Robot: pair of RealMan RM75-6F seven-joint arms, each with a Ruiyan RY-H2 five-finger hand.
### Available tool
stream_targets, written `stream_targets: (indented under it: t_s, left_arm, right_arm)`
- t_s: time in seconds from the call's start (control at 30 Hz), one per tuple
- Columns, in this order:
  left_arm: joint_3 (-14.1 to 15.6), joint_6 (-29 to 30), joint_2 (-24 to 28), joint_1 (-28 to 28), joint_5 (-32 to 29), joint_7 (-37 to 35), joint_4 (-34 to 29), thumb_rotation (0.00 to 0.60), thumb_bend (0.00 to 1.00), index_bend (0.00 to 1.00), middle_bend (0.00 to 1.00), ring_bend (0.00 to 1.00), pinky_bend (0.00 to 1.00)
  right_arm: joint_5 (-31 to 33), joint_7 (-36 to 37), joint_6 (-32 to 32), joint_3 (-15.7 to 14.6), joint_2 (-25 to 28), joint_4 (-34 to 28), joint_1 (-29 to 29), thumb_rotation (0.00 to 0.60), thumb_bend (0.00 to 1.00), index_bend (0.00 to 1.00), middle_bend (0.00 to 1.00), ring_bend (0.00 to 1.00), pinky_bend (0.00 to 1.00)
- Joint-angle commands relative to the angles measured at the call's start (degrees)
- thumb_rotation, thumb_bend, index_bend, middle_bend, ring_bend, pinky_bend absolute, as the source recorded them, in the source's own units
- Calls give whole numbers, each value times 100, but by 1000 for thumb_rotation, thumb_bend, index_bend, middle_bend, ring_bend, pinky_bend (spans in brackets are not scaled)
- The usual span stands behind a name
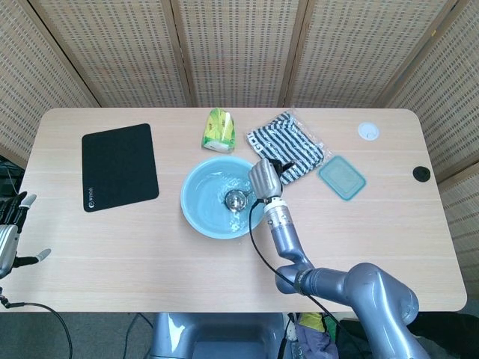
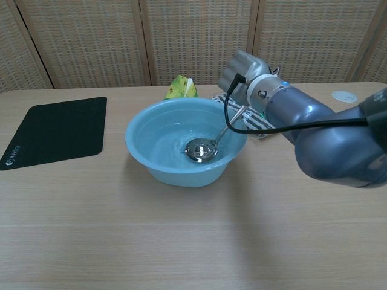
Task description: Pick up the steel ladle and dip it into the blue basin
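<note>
My right hand [image 2: 245, 69] grips the steel ladle [image 2: 202, 149], its bowl down in the blue basin [image 2: 151, 160] (water rippling); I should tilt gently, avoiding the rim.

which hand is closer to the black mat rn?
Left. The left hand sits off the table edge, left of the black mat; the right hand holds the ladle over the blue basin.
</note>
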Motion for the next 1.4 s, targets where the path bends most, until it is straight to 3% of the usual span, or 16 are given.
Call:
stream_targets:
  t_s: [0.03, 0.33, 0.63, 1.4]
  left_arm:
    - [3, 5, -2, 2, 2, 3, -1, 600, 0, 0, 0, 0, 0]
    - [12, 41, 0, 12, 27, 14, -17, 600, 0, 0, 0, 0, 0]
    - [21, 51, 16, 19, 44, -17, -25, 600, 0, 0, 0, 0, 0]
    - [35, 16, 68, 4, 80, -141, -43, 600, 0, 0, 0, 0, 0]
  right_arm:
    - [54, -263, 85, 52, 71, -336, -105, 600, 847, 876, 1000, 996, 1000]
    - [345, -811, 356, 142, 294, -1208, -297, 600, 852, 877, 1000, 996, 1000]
    - [1628, -870, 467, 1037, 675, -1996, -363, 600, 864, 878, 1000, 1000, 1000]
    - [2685, -784, 1105, 1872, 1618, -2982, -51, 600, 867, 878, 1000, 1000, 1000]
